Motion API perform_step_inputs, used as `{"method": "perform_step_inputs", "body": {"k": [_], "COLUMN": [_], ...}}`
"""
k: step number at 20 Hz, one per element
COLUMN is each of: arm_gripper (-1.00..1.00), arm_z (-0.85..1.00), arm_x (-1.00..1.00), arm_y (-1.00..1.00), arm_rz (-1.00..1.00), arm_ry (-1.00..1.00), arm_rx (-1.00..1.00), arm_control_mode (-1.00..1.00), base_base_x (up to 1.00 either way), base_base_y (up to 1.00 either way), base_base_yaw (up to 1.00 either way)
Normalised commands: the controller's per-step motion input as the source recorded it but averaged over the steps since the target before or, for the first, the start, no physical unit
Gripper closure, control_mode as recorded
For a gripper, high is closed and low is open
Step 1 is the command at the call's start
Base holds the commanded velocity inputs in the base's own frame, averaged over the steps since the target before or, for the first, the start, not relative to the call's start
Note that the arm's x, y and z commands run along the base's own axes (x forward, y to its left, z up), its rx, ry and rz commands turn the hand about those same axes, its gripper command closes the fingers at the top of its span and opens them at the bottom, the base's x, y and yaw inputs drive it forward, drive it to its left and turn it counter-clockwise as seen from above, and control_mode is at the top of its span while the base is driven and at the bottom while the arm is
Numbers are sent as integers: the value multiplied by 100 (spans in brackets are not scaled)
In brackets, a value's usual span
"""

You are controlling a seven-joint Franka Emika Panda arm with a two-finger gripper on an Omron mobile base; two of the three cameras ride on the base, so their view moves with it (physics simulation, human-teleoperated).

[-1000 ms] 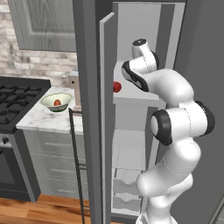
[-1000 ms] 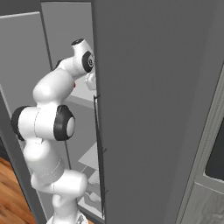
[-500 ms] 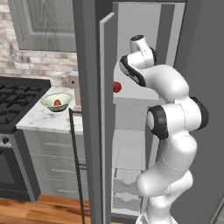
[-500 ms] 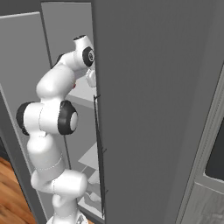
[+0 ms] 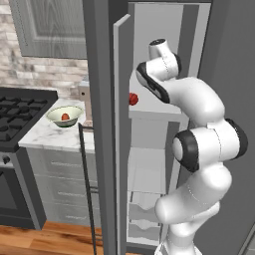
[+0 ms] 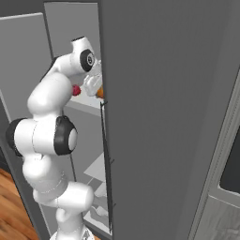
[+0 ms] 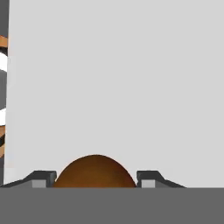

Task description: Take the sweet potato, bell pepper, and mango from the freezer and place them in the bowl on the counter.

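1. Reaching into the tall dark grey freezer (image 5: 99, 60), the white arm has its two-finger gripper (image 7: 94, 181) up at the pale shelf level of the narrow compartment.
2. In the hand view, a smooth rounded orange-brown ovoid, the mango (image 7: 94, 171), sits squarely between the two dark fingertips (image 7: 43, 178), one against each flank. The jaws stand partly closed and appear clamped on it.
3. In the right base view, a sliver of orange shows at the hand, just beside the freezer's front edge, which fits the mango being in the grip.
4. The small round bright red bell pepper (image 5: 133, 98) lies on the same shelf, just beside the arm's wrist on the door side.
5. The wide shallow pale cream-green bowl (image 5: 64, 115) stands on the white marble counter (image 5: 55, 137), well apart to the left of the freezer, with a small reddish-orange lump in it, likely the sweet potato (image 5: 65, 116).
6. My judgement: the mango is centred in the grip with no offset, so what counts next is the way out, back from the pale rear wall and then leftward past the open door (image 5: 119, 124) to the bowl.
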Motion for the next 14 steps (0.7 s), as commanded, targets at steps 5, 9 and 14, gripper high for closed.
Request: {"method": "perform_step_inputs", "body": {"k": [5,9,14], "arm_gripper": [100,100,100], "arm_z": [19,12,7], "arm_x": [-88,-99,-100], "arm_y": [24,22,3], "arm_rz": [0,0,0], "arm_ry": [0,0,0], "arm_rx": [5,9,12], "arm_control_mode": [-100,-100,-100], "base_base_x": [0,0,0], "base_base_y": [0,0,0], "base_base_yaw": [0,0,0]}}
